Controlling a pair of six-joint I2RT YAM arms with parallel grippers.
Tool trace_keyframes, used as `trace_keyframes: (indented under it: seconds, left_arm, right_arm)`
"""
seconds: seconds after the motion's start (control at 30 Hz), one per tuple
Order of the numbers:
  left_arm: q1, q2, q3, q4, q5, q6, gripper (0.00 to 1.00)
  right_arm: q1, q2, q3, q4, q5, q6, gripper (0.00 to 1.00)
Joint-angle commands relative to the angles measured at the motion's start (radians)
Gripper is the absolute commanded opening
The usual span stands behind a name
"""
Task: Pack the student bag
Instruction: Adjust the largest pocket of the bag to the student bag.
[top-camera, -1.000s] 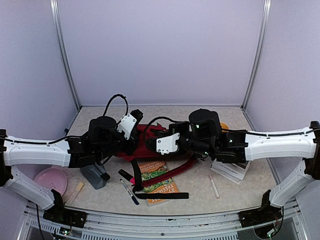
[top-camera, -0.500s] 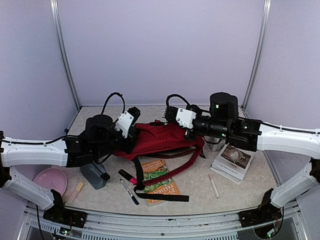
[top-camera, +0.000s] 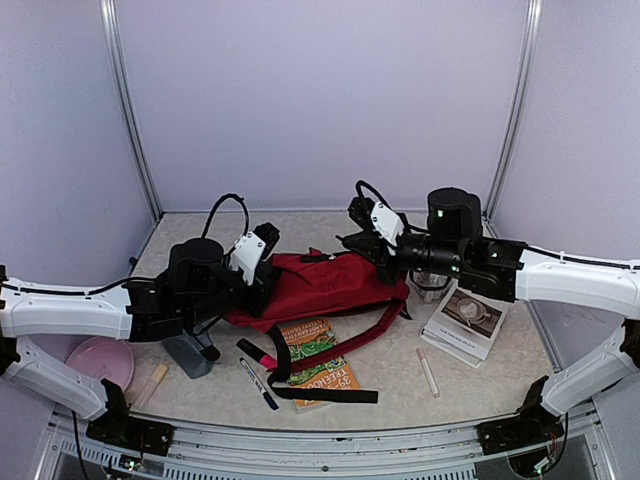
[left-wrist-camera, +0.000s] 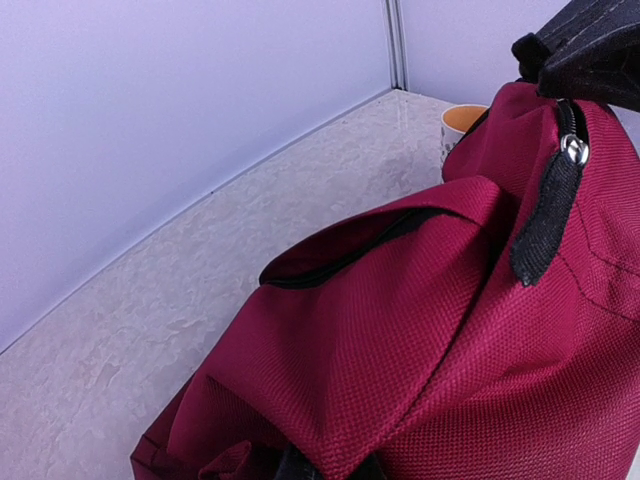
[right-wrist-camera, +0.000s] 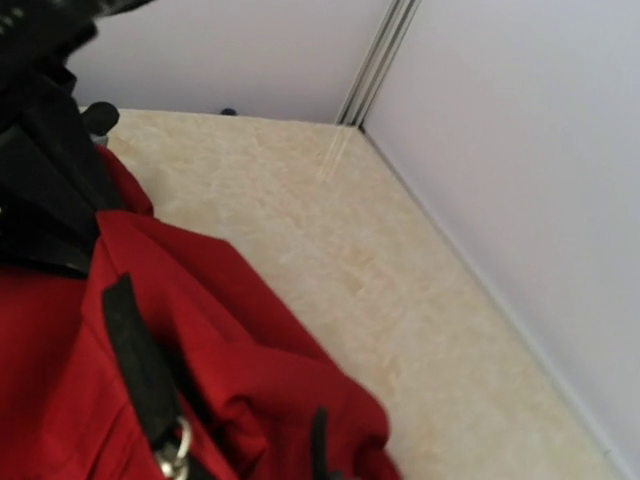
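Right gripper has swung rightward, moving over the student bag (dark red), only left gripper pinching fabric.

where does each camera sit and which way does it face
Top external: high behind the bases, looking down; left arm, right arm and the student bag show.
Left wrist: close against the bag, facing the far wall and a mug; no own part clearly shows.
Right wrist: above the bag, facing a back corner; dark parts at left, unclear whose.
All three share the bag.
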Motion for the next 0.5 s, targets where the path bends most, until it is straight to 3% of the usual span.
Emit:
trace_keyframes:
  seconds: [0.0, 0.2, 0.47]
  left_arm:
    - [-0.040, -0.010, 0.017, 0.089, -0.054, 0.036, 0.00]
    - [-0.091, 0.021, 0.022, 0.100, -0.130, 0.167, 0.00]
    - [-0.133, 0.056, 0.018, 0.118, -0.163, 0.240, 0.00]
  right_arm:
    - [-0.011, 0.000, -0.005, -0.053, 0.006, 0.104, 0.01]
    - [-0.011, 0.023, 0.021, -0.247, -0.044, 0.140, 0.13]
    - [-0.011, 0.036, 0.047, -0.357, -0.082, 0.179, 0.19]
